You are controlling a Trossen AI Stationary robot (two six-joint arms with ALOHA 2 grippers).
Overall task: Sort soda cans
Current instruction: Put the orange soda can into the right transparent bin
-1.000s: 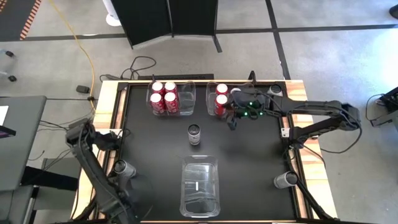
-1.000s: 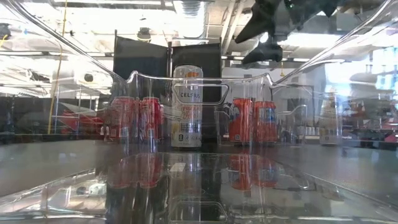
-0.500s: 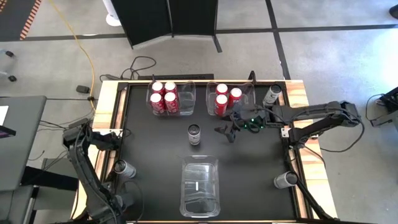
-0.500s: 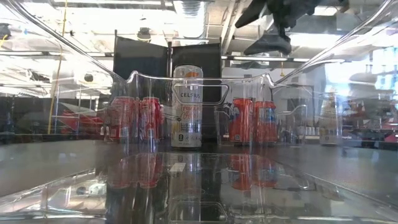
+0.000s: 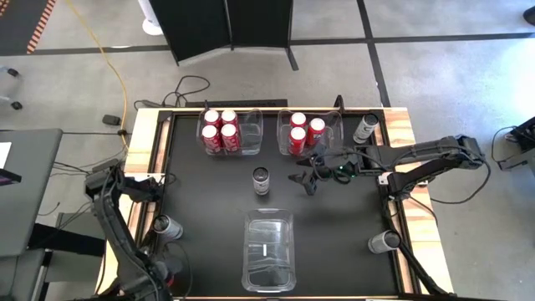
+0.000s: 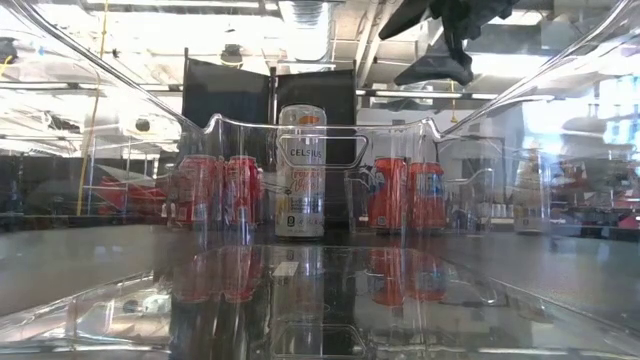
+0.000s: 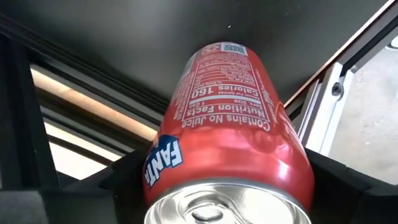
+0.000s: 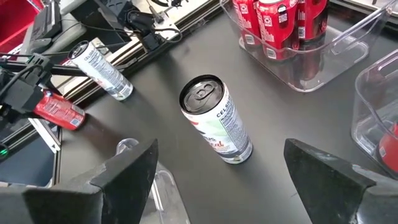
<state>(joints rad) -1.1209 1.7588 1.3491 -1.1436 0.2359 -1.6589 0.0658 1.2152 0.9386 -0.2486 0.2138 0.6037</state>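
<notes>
A red soda can (image 7: 230, 130) stands between the fingers of my left gripper (image 5: 167, 272) at the table's near left corner; it also shows in the right wrist view (image 8: 59, 111). A silver can (image 5: 262, 180) stands upright mid-table. My right gripper (image 5: 308, 177) hovers open just to its right, above the table, and that can (image 8: 217, 121) lies ahead of its fingers. More silver cans sit at the near left (image 5: 167, 226), the near right (image 5: 383, 242) and the far right (image 5: 365, 127). Red cans fill two far bins. My left gripper has the red can between its two fingers, which come from above, pointing steeply down along the can. The dark fingers (image 7: 124, 180) meet the can's sides near its silver top (image 7: 155, 165). The can's bottom end points at the black table; whether it rests there is hidden.
A clear bin (image 5: 220, 132) at the far left holds several red cans; the bin beside it (image 5: 326, 125) holds three. Another clear bin (image 5: 269, 251) stands at the near middle, right in front of the low camera. Wooden rails edge the black table.
My right gripper has swung from over the far right bin toward the table's middle and rolled a little, uncovering a third red can in that bin. My left arm has gone down toward the near left corner, over the red can.
</notes>
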